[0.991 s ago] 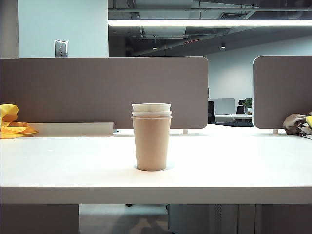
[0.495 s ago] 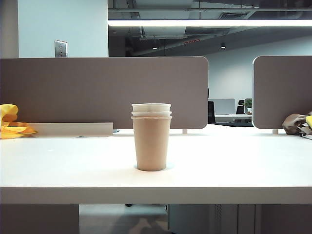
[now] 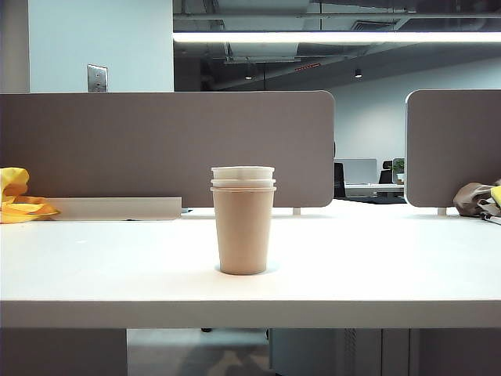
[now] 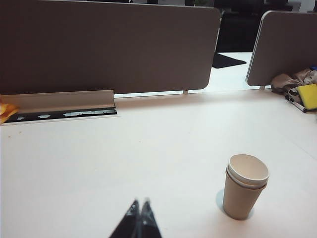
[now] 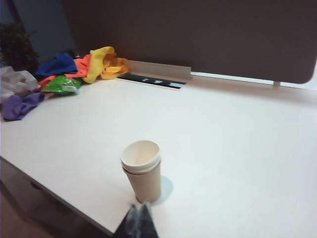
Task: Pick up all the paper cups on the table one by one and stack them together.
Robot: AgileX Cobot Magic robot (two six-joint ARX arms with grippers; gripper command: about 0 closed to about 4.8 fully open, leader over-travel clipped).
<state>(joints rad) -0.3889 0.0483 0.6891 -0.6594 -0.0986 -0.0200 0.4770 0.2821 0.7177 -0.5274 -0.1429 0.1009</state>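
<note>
The paper cups [image 3: 243, 223] stand nested in one upright stack at the middle of the table [image 3: 376, 274]: a tan-brown cup outside, with two white rims showing above its rim. The stack also appears in the left wrist view as the paper cups [image 4: 244, 187] and in the right wrist view as the paper cups [image 5: 142, 170]. My left gripper [image 4: 140, 202] is shut and empty, hovering over bare table well to the side of the stack. My right gripper [image 5: 138, 206] is shut and empty, above the table's front edge, apart from the stack. Neither gripper shows in the exterior view.
Grey-brown divider panels [image 3: 168, 149] run along the back of the table, with a cable tray [image 4: 62, 113] at their foot. Coloured cloths [image 5: 74, 69] are piled at the back left. A brownish cloth and a yellow item [image 4: 299, 89] lie at the back right.
In the exterior view the cup stack has not moved. The faint ring-shaped shadow round its base looks the same.
</note>
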